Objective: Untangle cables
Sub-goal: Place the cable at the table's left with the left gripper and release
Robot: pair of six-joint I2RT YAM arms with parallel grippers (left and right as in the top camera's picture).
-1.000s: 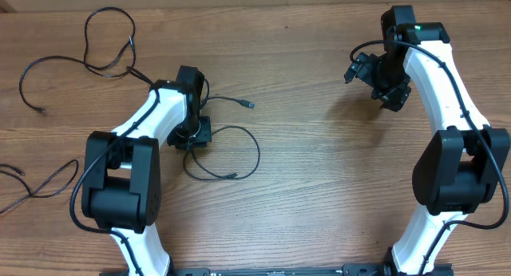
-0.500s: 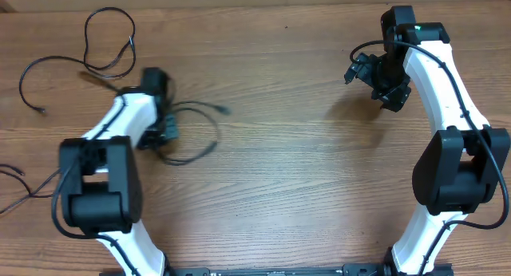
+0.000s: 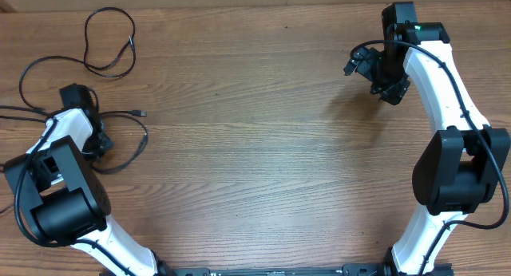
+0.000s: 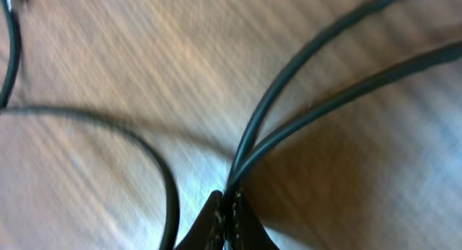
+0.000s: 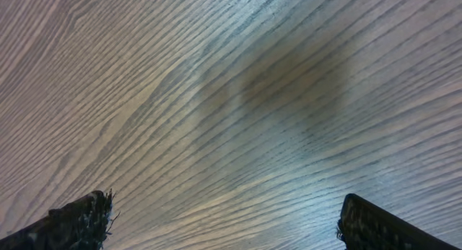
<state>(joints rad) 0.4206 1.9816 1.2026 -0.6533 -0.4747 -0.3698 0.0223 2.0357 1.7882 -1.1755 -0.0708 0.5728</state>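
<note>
Wood-grain table [image 3: 255, 148] fills the overhead view. The cables [image 3: 128, 113] lie at the left: one loop sits in the upper left corner, others trail to the left edge, and one loop curves just right of the left gripper [image 3: 97, 142], its plug pointing right. The right gripper [image 3: 389, 90] hangs in the upper right, well apart from every cable. In the left wrist view, the fingers [image 4: 216, 225] are pressed together at the bottom centre, clamped on two cable strands that rise side by side toward the upper right. A third strand, blurred, curves over the table at the left. In the right wrist view, the fingers [image 5: 76, 221] stand wide apart in the bottom corners, gripping nothing, with wood and a dim shadow between them.
</note>
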